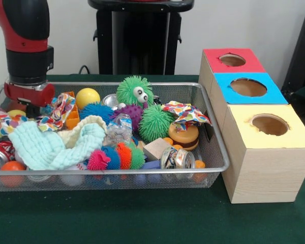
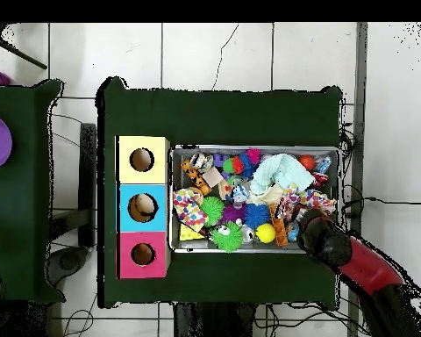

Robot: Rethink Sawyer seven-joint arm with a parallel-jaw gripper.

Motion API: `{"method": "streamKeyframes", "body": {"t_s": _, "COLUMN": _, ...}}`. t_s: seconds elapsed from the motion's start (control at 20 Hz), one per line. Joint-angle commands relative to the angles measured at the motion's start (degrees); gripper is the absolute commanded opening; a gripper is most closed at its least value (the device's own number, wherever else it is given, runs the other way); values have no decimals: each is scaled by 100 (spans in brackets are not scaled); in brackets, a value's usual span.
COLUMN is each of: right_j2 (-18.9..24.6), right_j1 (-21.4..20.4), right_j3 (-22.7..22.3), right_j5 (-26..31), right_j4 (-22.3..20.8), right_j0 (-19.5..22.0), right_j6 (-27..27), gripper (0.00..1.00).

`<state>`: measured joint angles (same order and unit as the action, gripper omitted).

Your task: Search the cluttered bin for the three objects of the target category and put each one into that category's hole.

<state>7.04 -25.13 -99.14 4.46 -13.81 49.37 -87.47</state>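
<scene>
A wire mesh bin (image 1: pixel 142 170) holds mixed clutter: two green spiky balls (image 1: pixel 155 122), one of them with eyes (image 1: pixel 134 90), a purple spiky ball (image 1: pixel 130 113), a yellow ball (image 1: pixel 87 96), a mint cloth (image 1: pixel 51 145), patterned cloths (image 1: pixel 185 113), a crushed can (image 1: pixel 177 157), a wooden block (image 1: pixel 156 148) and a toy burger (image 1: pixel 183 136). My gripper (image 1: pixel 28 100) reaches down into the bin's far left corner, just above a patterned cloth (image 1: pixel 58 109); its tips are hidden behind the clutter. From overhead the gripper (image 2: pixel 317 230) covers the bin's (image 2: pixel 253 147) lower right corner.
Three wooden boxes stand in a row beside the bin, each with a round hole in its top: red (image 1: pixel 213 58), blue (image 1: pixel 223 89), yellow (image 1: pixel 244 122). Overhead they lie left of the bin: yellow (image 2: pixel 126 149), blue (image 2: pixel 126 208), red (image 2: pixel 126 254). Something tan shows inside the blue hole.
</scene>
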Motion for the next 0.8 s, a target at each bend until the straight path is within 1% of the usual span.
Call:
{"method": "streamKeyframes", "body": {"t_s": 0.05, "right_j2": 455, "right_j1": -490, "right_j3": -12, "right_j5": 673, "right_j4": 39, "right_j0": -46, "right_j6": -461, "gripper": 0}}
{"method": "streamKeyframes", "body": {"t_s": 0.2, "right_j2": 274, "right_j1": -1342, "right_j3": -372, "right_j5": 1426, "right_j4": 231, "right_j0": -179, "right_j6": -427, "gripper": 0}}
{"method": "streamKeyframes", "body": {"t_s": 0.3, "right_j2": 184, "right_j1": -1765, "right_j3": -519, "right_j5": 1840, "right_j4": 306, "right_j0": -230, "right_j6": -388, "gripper": 0}}
{"method": "streamKeyframes", "body": {"t_s": 0.45, "right_j2": 228, "right_j1": -2316, "right_j3": -661, "right_j5": 2399, "right_j4": 396, "right_j0": -186, "right_j6": -229, "gripper": 0}}
{"method": "streamKeyframes", "body": {"t_s": 0.55, "right_j2": 303, "right_j1": -2579, "right_j3": -739, "right_j5": 2676, "right_j4": 455, "right_j0": -120, "right_j6": -138, "gripper": 0}}
{"method": "streamKeyframes", "body": {"t_s": 0.65, "right_j2": 319, "right_j1": -2750, "right_j3": -735, "right_j5": 2956, "right_j4": 507, "right_j0": -116, "right_j6": -96, "gripper": 0}}
{"method": "streamKeyframes", "body": {"t_s": 0.8, "right_j2": 362, "right_j1": -2754, "right_j3": -730, "right_j5": 2940, "right_j4": 508, "right_j0": -106, "right_j6": -166, "gripper": 0}}
